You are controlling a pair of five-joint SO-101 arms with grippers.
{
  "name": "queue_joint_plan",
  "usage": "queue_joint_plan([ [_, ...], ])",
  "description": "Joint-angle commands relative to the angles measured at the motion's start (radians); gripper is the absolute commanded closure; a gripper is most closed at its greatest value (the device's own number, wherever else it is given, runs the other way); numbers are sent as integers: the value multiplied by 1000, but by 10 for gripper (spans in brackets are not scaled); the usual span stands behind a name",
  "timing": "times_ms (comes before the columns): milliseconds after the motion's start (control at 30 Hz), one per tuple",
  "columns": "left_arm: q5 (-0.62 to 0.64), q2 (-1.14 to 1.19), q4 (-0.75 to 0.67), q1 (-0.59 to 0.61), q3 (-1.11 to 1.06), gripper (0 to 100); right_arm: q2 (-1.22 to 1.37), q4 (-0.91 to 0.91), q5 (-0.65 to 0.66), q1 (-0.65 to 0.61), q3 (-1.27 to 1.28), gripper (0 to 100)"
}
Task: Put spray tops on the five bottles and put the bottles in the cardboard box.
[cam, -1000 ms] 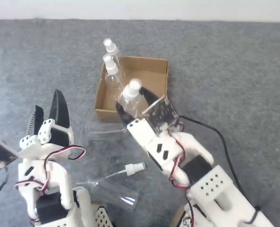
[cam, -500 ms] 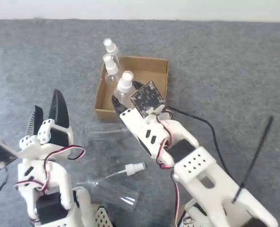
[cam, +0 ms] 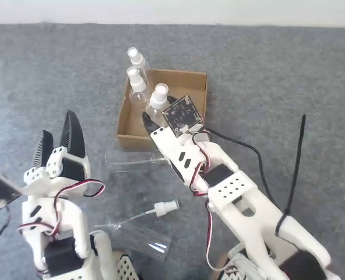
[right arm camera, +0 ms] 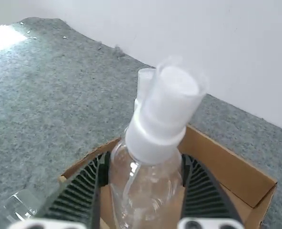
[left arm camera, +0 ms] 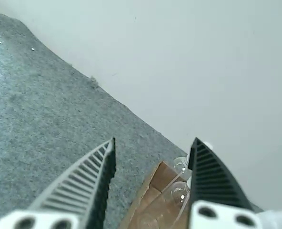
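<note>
Spray-topped bottle [right arm camera: 153, 143] stands upright between the fingers of the right tool [cam: 158, 112], which grips its clear body just below the white top. Tool and bottle are over the middle of the cardboard box [cam: 179, 73], right of the left wall. A second capped bottle [cam: 138, 84] stands inside the box against that wall. A third [cam: 136, 58] shows at the far left corner; whether it is inside the box I cannot tell. On the grey tabletop [cam: 289, 76], just near of the box's near wall, a clear bottle without a top [cam: 130, 159] lies on its side. Nearer, between the arm bases, another open bottle [cam: 142, 238] lies beside a loose spray top [cam: 165, 206]. The left tool [cam: 59, 125] is raised at the near left with its fingers spread wide, gripping nothing.
</note>
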State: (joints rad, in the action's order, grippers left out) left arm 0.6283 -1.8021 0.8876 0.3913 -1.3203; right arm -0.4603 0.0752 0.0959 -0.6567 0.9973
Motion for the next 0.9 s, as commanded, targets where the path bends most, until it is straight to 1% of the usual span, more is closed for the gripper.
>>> queue_joint_plan([
  [0,11,-11,-35,5,10,769,22,27,9,8,-97,982],
  [267,11,-11,-35,5,10,769,162,27,9,7,-161,982],
  [633,11,-11,-37,5,10,769,237,28,9,-22,-184,981],
  [867,9,-11,-37,5,10,769,298,91,9,-24,-181,979],
])
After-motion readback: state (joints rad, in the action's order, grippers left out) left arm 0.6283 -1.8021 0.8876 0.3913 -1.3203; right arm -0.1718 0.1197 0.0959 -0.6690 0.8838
